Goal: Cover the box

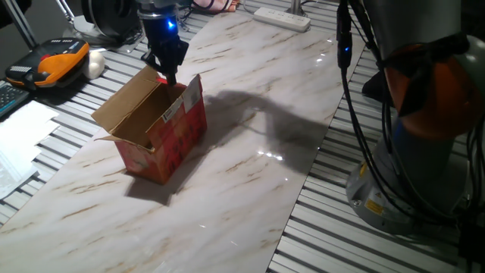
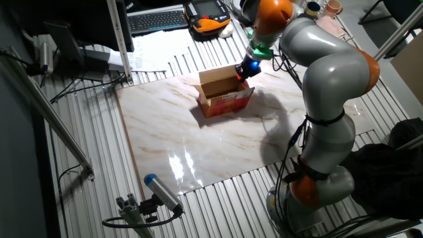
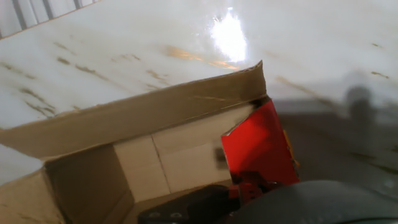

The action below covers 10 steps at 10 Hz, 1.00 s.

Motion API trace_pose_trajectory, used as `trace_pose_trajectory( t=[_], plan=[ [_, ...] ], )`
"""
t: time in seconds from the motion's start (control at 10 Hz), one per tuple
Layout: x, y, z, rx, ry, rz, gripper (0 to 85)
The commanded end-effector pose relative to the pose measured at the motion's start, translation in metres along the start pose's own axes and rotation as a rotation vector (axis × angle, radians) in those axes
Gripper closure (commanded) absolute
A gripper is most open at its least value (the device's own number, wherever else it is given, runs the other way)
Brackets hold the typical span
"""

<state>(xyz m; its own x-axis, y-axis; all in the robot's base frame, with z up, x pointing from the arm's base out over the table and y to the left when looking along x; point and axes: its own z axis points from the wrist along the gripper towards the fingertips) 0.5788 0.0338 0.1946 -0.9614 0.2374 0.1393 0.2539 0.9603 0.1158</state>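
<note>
Marble-patterned worktop [image 1: 250, 189] carries the box [image 1: 163, 133], open, its brown flaps raised and a labelled flap [image 1: 184, 102] standing on the near side. I hang over its back edge, my jaws [image 1: 167, 72] pointing down at a red flap [image 3: 261, 149]; they are shut. To close it well, I judge each flap should be pushed inward from its hinge, slowly.

Red box [image 1: 168, 136], brown flaps open, upright on marble tabletop [image 1: 250, 189]
</note>
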Motion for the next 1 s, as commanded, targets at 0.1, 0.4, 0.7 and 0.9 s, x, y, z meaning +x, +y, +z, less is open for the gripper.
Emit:
trace_pose_trajectory(
  t=[0.1,0.4,0.7,0.9],
  plan=[
    [0.000,-0.002,0.001,0.033,-0.016,-0.008,51.0],
    [-0.009,-0.019,0.009,0.043,-0.018,-0.024,51.0],
    [-0.021,-0.028,0.024,0.033,-0.016,-0.039,51.0],
    [-0.027,-0.030,0.032,0.032,-0.017,-0.047,51.0]
  ],
)
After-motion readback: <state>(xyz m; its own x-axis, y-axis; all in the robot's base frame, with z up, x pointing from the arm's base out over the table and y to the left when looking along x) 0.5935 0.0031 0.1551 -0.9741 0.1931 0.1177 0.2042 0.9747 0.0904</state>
